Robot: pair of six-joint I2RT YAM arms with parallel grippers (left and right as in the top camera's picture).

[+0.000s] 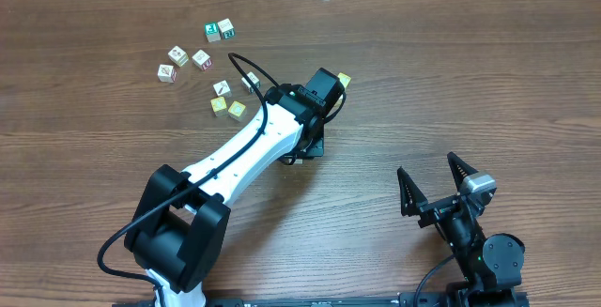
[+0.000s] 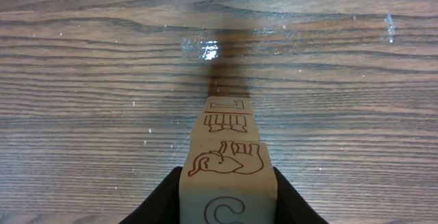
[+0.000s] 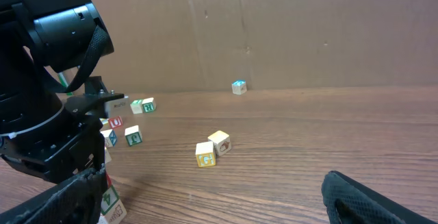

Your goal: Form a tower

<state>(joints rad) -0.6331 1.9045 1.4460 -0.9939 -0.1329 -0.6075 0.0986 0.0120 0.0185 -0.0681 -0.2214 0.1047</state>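
The tower (image 2: 226, 125) is pinched at its top cube by the left gripper (image 2: 227, 176), centre. Right gripper (image 1: 425, 163) is spread wide, empty, lower right.

left arm (image 1: 246, 145): white, stretched diagonally from the near edge out over the counter (image 1: 423, 82), wrist pitched down.
left claw (image 2: 228, 203): fingers (image 2: 159, 203) narrow, flush against both sides of the tower (image 2: 224, 131) top.
right arm (image 1: 484, 246): folded at the near edge.
right claw (image 1: 425, 166): spread wide.
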